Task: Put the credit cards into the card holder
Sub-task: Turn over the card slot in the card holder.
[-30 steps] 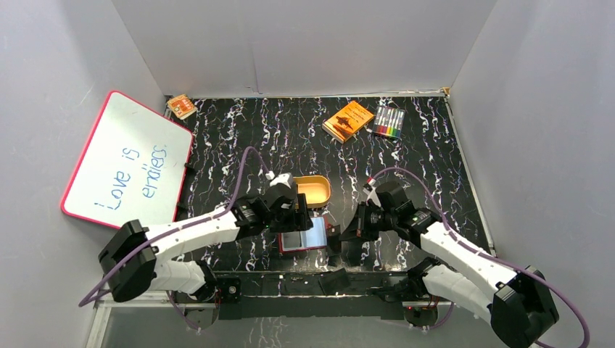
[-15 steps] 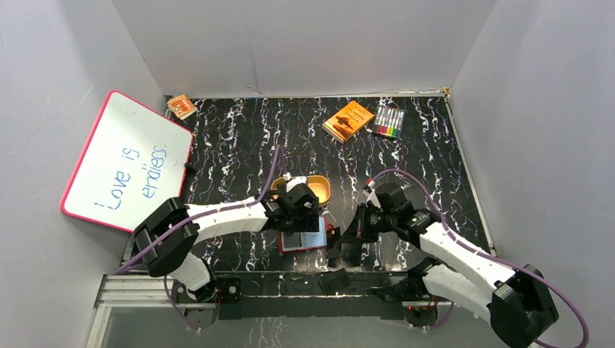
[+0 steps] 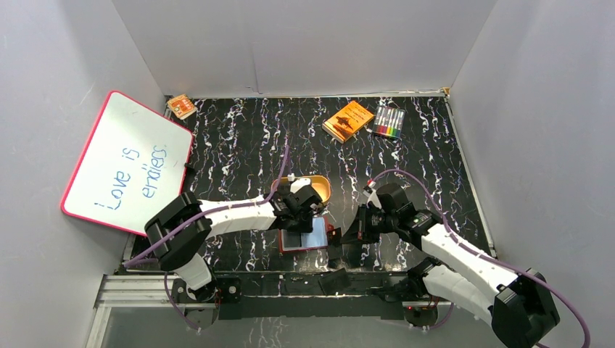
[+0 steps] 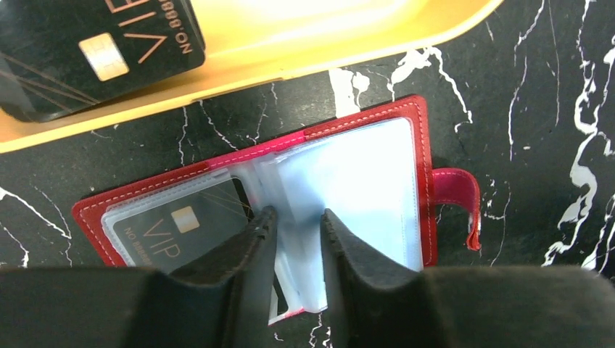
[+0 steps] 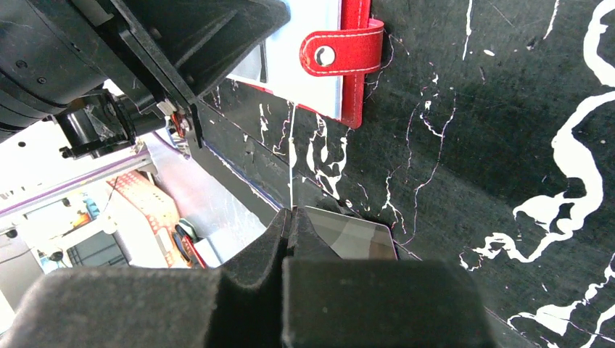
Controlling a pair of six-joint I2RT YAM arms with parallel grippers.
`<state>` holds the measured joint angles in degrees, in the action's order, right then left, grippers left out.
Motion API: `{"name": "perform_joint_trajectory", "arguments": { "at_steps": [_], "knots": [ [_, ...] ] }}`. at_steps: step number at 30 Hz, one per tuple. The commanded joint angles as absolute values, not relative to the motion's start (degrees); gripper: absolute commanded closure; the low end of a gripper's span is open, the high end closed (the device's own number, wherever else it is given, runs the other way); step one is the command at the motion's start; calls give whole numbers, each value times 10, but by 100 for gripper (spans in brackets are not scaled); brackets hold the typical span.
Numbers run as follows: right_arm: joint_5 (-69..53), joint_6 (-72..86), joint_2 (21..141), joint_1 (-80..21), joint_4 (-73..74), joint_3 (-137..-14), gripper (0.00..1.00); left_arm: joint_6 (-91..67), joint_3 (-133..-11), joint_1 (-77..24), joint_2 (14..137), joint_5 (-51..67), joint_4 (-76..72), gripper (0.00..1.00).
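The red card holder (image 4: 422,138) lies open on the black marbled table, its pale pocket leaves showing and one dark VIP credit card (image 4: 181,228) inside its left pocket. My left gripper (image 4: 297,214) hangs over the holder (image 3: 310,238). Its jaws are narrowed but apart, with the middle pocket leaves between the fingertips. Another black credit card (image 4: 94,51) rests in the tan tray (image 4: 326,36) just beyond. My right gripper (image 5: 290,214) is to the right of the holder's snap strap (image 5: 341,52). It is shut on a dark credit card (image 5: 355,235), held edge-up near the table's front edge.
The tan tray (image 3: 317,190) is just beyond the holder's far side. An orange box (image 3: 347,120) and a pack of coloured markers (image 3: 389,122) lie at the back right. A whiteboard (image 3: 127,163) leans on the left wall, with a small orange item (image 3: 180,106) behind it.
My left arm has come down and settled over the open card holder, and its jaws have narrowed around the pocket leaves. The right arm and its card have stayed put.
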<state>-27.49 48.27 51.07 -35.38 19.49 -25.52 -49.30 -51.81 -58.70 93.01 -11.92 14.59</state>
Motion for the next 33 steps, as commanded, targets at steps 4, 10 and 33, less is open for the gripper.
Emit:
{"name": "perform_joint_trajectory", "arguments": {
  "at_steps": [4, 10, 33],
  "knots": [
    [-290, 475, 528, -352, 169, -271, 100, -508, -479, -590, 923, -143, 180, 93],
    [-303, 475, 552, -353, 145, -264, 100, -515, -464, -590, 908, -152, 177, 100],
    [-317, 403, 693, -353, 91, -309, 100, -534, -437, -590, 877, -157, 159, 100]
  ]
}}
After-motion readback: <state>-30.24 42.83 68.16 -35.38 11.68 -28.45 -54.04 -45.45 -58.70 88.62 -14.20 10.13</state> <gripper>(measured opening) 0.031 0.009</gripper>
